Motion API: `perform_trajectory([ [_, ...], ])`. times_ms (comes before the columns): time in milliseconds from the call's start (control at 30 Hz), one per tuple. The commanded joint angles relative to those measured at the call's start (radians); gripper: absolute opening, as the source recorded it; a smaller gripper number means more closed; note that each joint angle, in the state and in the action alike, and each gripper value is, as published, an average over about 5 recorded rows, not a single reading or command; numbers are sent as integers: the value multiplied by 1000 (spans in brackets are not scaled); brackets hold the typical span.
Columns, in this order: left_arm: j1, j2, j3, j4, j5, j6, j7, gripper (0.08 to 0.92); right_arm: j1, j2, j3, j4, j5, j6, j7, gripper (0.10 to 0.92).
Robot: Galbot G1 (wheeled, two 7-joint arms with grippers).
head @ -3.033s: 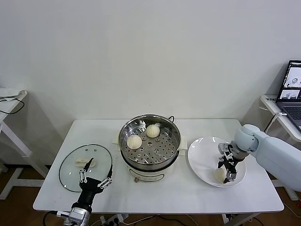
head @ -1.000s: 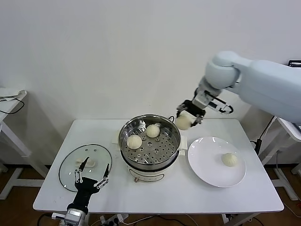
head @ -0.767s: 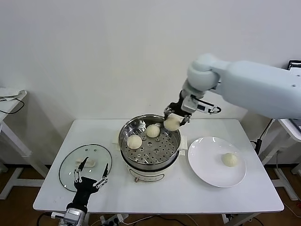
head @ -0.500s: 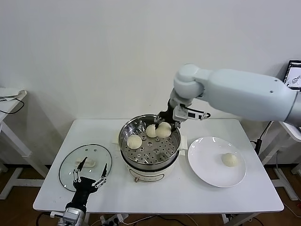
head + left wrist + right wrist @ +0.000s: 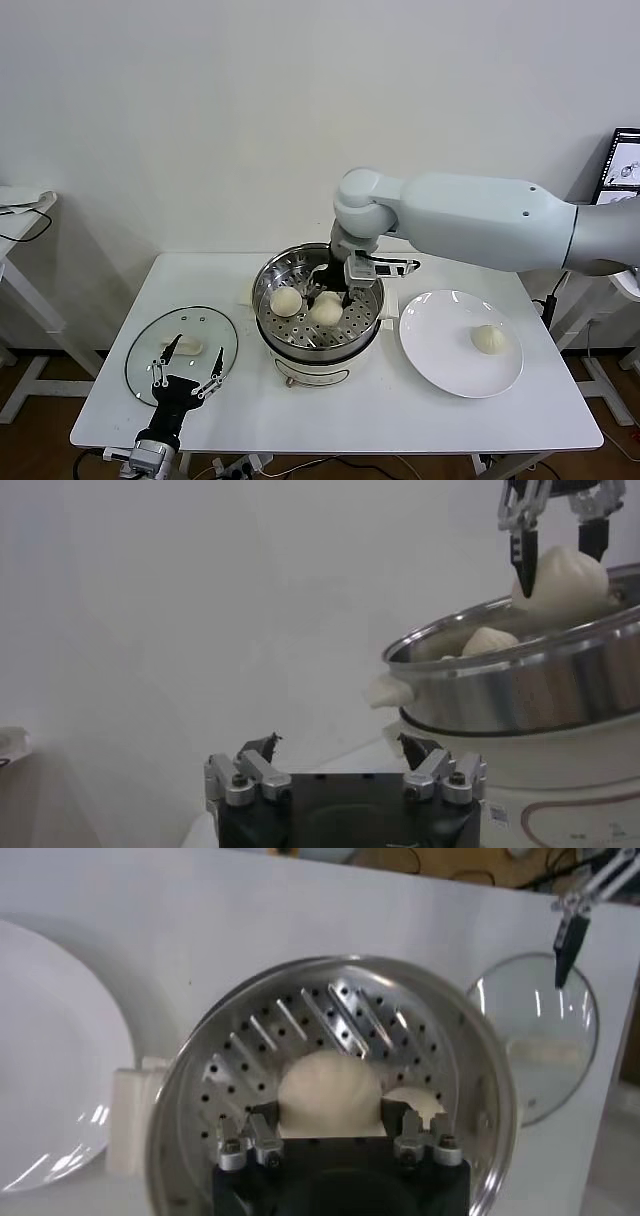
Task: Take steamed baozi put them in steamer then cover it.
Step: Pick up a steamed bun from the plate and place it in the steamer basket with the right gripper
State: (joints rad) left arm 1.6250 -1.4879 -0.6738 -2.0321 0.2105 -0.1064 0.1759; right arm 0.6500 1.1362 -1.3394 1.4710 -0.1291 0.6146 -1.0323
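Observation:
The steamer [image 5: 372, 318] stands mid-table, a steel pot with a perforated tray. My right gripper [image 5: 335, 292] reaches down into it, shut on a baozi [image 5: 326, 312] held low over the tray; the right wrist view shows this bun [image 5: 330, 1093] between the fingers. A second baozi [image 5: 286, 300] lies on the tray's left. Another bun [image 5: 418, 1104] shows partly beside the held one. One baozi [image 5: 488, 339] lies on the white plate [image 5: 430, 345] to the right. My left gripper [image 5: 185, 384] hovers open and empty at the table's front left.
The glass lid [image 5: 160, 345] lies flat on the table left of the steamer, just beyond my left gripper. A laptop [image 5: 625, 165] stands on a side table at far right. Another side table [image 5: 20, 205] is at far left.
My right gripper lifted a baozi off the plate, carried it left over the steamer and lowered it inside. The left gripper drifted slightly to the left.

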Motion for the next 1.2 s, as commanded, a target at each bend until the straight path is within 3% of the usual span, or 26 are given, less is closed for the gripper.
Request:
perform_trajectory([
  [33, -1, 0, -4, 3, -3, 0, 1, 823, -20, 52, -23, -16, 4, 27, 4, 672],
  [1000, -13, 4, -10, 22, -11, 1, 7, 823, -138, 133, 5, -148, -20, -11, -33, 676],
  [1200, -12, 2, -9, 18, -10, 1, 8, 823, -103, 101, 19, -119, 24, -48, -47, 794],
])
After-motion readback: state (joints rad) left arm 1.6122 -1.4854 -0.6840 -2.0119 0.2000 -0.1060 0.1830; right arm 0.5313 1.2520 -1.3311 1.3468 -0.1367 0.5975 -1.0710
